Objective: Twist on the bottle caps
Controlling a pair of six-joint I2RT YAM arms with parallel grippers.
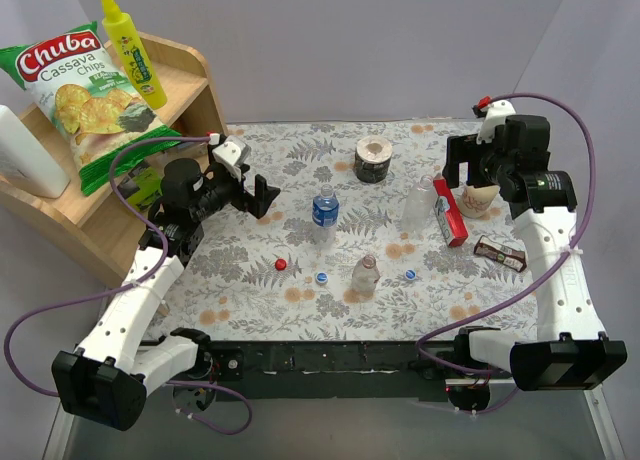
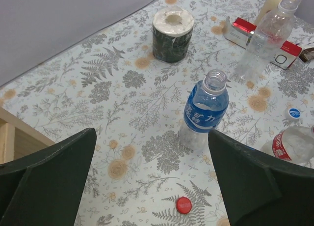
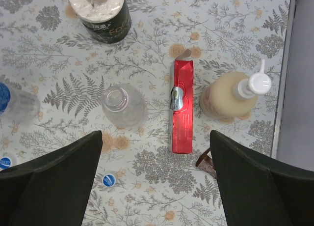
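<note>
Three uncapped bottles stand mid-table: a blue-labelled one (image 1: 325,212) (image 2: 206,110), a clear one (image 1: 416,206) (image 3: 122,105) and a red-labelled one (image 1: 366,275) (image 2: 294,145). A red cap (image 1: 281,264) (image 2: 184,205) and two blue caps (image 1: 322,277) (image 1: 410,275) lie loose on the cloth in front of them. Both blue caps show in the right wrist view (image 3: 109,180). My left gripper (image 1: 262,195) (image 2: 152,157) is open and empty, held above the table left of the blue-labelled bottle. My right gripper (image 1: 468,175) (image 3: 156,155) is open and empty, above the red box.
A tape roll (image 1: 374,158) stands at the back. A red box (image 1: 449,210), a lotion pump bottle (image 3: 235,93) and a brown wrapper (image 1: 500,252) lie at the right. A wooden shelf (image 1: 195,90) with a chips bag and a yellow squeeze bottle stands at the left.
</note>
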